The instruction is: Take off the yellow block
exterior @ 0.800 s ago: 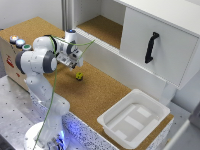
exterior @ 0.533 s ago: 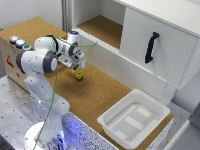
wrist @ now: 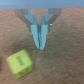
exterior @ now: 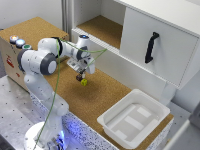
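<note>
**Yellow block on the cork counter beside a closed, empty gripper**

Yellow block (wrist: 19, 61) was a small bright cube with a dark mark on one face. It lay on the brown cork counter (exterior: 107, 92), just beside the gripper (exterior: 79, 77) and not touching it. In the wrist view the gripper (wrist: 40, 46) had its two fingers pressed together, holding nothing, tips well above the cork. In the exterior view the block (exterior: 84, 82) sat just below the fingertips. The white arm (exterior: 42, 60) reached over the counter from its round base. Behind it stood an open cupboard shelf (exterior: 100, 27) and a white door with a black handle (exterior: 151, 46). A white plastic tray (exterior: 132, 120) sat well apart, at the exterior view's lower right. Coloured buttons (exterior: 19, 42) topped a box at that view's left.
</note>
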Tool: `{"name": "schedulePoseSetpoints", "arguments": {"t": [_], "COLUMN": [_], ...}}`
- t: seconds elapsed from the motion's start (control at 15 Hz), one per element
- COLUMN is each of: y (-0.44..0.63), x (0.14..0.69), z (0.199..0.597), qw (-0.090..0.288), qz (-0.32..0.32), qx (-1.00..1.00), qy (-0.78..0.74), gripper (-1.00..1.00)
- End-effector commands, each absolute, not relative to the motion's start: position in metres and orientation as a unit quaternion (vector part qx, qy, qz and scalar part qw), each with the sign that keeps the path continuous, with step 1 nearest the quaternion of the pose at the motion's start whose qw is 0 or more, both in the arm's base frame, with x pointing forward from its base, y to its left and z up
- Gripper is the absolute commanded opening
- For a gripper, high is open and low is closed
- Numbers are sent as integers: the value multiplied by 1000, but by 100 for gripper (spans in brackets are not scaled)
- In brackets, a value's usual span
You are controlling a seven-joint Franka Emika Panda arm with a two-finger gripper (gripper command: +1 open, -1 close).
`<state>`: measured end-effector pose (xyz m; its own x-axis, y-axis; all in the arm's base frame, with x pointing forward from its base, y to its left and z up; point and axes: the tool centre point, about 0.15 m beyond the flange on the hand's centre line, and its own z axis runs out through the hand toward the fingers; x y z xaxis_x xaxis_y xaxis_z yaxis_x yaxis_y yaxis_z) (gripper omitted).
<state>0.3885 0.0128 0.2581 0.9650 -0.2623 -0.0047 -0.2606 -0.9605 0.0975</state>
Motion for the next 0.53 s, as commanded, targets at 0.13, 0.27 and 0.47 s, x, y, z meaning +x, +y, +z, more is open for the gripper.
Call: {"name": "schedulePoseSetpoints", "arguments": {"t": [0.13, 0.27, 0.47], "y": [3, 11, 11], "x": [366, 366, 366], "z": [273, 278, 278], "qw": [30, 25, 25], "qz": [-2, 1, 1], "qx": [991, 992, 992], "qy": [-127, -121, -121], "gripper": [100, 100, 100]}}
